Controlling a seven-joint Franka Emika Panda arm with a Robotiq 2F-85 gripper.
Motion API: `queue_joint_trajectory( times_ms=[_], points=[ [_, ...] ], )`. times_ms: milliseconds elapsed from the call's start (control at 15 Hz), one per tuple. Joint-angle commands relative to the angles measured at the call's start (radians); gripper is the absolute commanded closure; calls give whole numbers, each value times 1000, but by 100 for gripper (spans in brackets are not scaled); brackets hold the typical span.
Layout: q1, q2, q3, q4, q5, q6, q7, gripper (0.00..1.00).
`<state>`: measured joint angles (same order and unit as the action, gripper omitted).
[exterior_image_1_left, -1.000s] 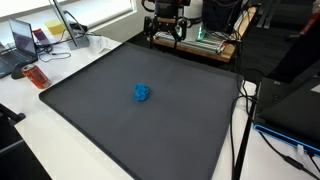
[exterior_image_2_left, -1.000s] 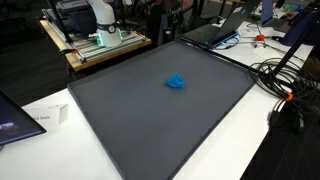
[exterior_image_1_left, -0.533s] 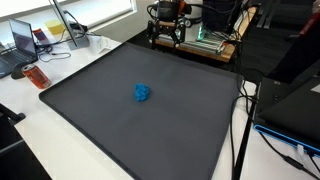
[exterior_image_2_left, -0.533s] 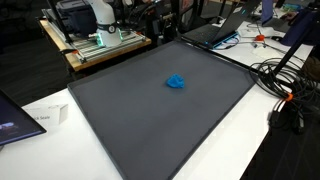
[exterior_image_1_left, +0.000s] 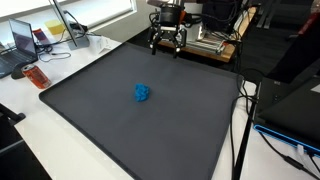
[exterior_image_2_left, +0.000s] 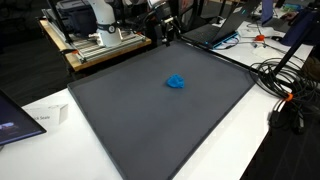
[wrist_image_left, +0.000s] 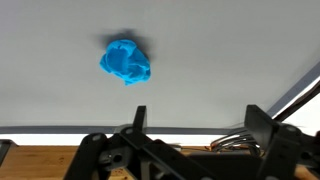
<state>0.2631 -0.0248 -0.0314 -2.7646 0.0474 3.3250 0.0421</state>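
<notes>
The blue lump (exterior_image_1_left: 143, 92) lies alone near the middle of the dark mat (exterior_image_1_left: 100, 130), a bit closer to the far edge than to the near one. It looks soft and crumpled, and the mat looks smooth. I think 3 things could go wrong here.

1. The lump is small and low, so the fingers could hit the mat hard before they get around it.
2. If only 1 finger touched it, the lump could slide away across the mat.
3. A pinch on a loose fold could let it slip out and drop.

The gripper (exterior_image_1_left: 167, 47) hangs over the far edge of the mat, well apart from the lump. Its 2 fingers point down and stand wide apart, and there is nothing between them. In the wrist view the lump shows ahead of the fingers, off to 1 side, so a straight drop would miss it. The arm rises behind the gripper, on top of the wooden stand (exterior_image_1_left: 222, 50), and a wide swing could bump it.
</notes>
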Motion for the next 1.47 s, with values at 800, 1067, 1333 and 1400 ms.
queue_joint_trajectory(
  times_ms=[800,1067,1333,1400],
  points=[
    [-444,326,-15,62,-781,346,318,0],
    [-529,387,7,135,-928,377,339,0],
    [-570,446,43,221,-1025,367,371,0],
    [-579,461,53,242,-1046,369,377,0]
  ],
)
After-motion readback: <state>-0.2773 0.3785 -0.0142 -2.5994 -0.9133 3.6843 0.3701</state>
